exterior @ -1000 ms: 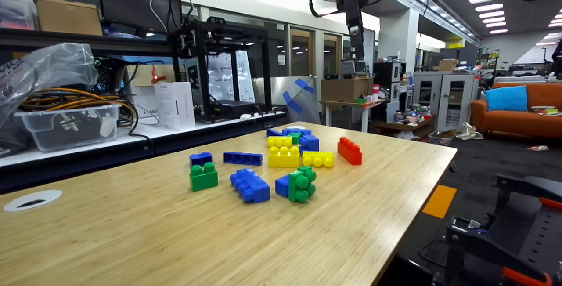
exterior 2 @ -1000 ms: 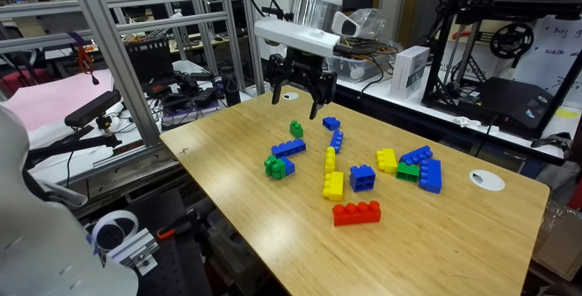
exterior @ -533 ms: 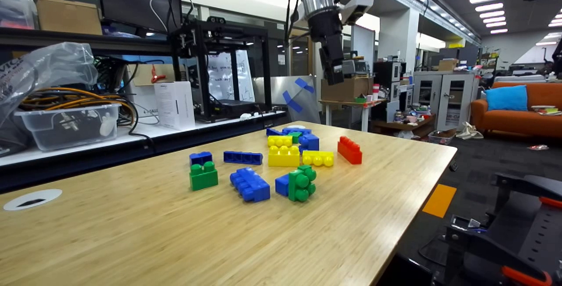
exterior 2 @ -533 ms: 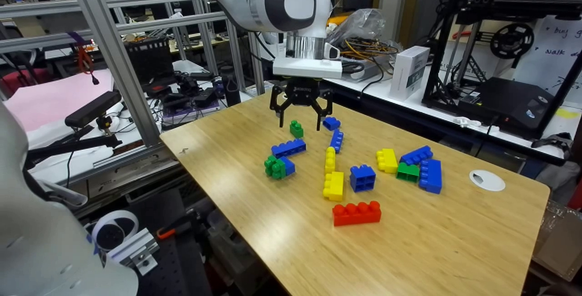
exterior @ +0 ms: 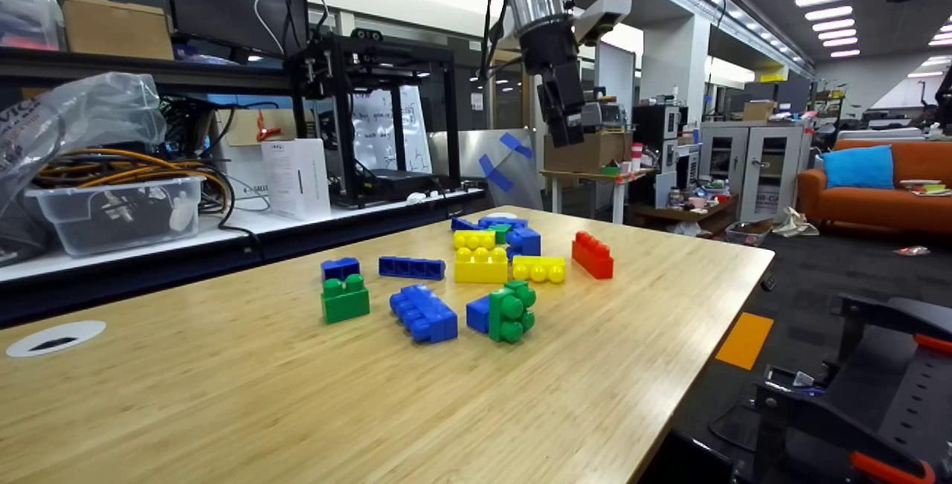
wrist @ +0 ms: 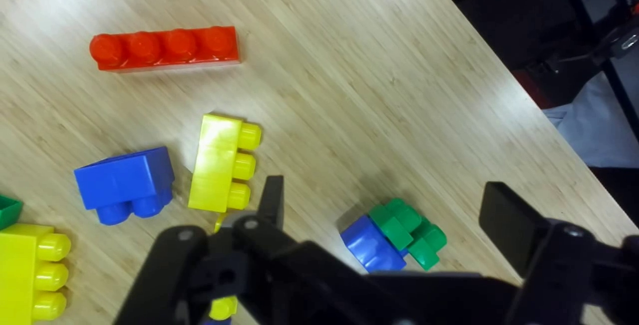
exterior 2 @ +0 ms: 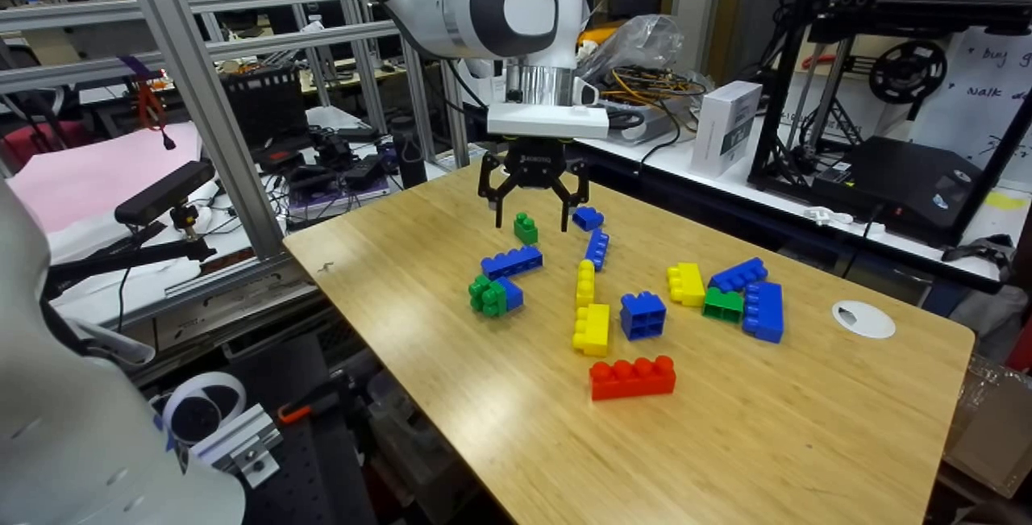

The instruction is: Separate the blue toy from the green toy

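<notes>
At the left of the wrist view, the red four-stud brick (wrist: 164, 49) and then the yellow brick (wrist: 214, 162) lie apart from the task's pair (wrist: 388, 239), so I judge that they leave enough room for approaching it. Next comes one finger (wrist: 273, 200) of the gripper (exterior 2: 531, 227), which stands wide, holds nothing, and in both exterior views hangs well above the table (wrist: 349, 90); probably it is spread so that the bricks can enter between its fingers. Further right, below, rests the small blue brick (wrist: 373, 246), and touching its right side is the small green brick (wrist: 400, 227). They seem pressed together, so the separation is not yet done; how firm the joint is, I cannot tell. The pair lies on its side: its long axis seems to run level from blue to green, and the green studs point to the upper right, oblique to the closing line, so perhaps the gripper must turn first. Last comes the opposite finger (wrist: 506, 230), well apart from the green brick.
</notes>
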Robot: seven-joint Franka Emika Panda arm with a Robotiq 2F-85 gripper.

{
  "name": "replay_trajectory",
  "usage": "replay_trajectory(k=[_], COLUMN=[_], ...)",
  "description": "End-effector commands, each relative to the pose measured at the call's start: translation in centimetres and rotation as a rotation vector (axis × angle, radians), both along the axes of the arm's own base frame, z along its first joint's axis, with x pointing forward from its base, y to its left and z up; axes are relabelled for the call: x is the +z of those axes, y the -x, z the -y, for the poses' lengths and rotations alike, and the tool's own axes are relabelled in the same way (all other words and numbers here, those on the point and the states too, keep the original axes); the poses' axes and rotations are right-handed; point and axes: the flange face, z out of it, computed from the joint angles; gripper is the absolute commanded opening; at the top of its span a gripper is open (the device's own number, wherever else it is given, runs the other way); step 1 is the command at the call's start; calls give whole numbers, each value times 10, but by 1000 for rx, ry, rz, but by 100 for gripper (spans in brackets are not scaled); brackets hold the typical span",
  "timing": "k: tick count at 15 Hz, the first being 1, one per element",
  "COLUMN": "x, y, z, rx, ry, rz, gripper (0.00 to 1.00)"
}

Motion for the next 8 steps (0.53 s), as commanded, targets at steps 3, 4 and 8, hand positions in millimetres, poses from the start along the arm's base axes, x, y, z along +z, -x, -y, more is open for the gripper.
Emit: replay_trajectory(k=[3, 4, 8], x=[-32, -41, -95], y=[-5, -6, -11], z=[-2, -3, -14], rx=[58, 79, 202], ry=[-5, -12, -23], rz=[15, 17, 69], gripper=[100, 100, 100])
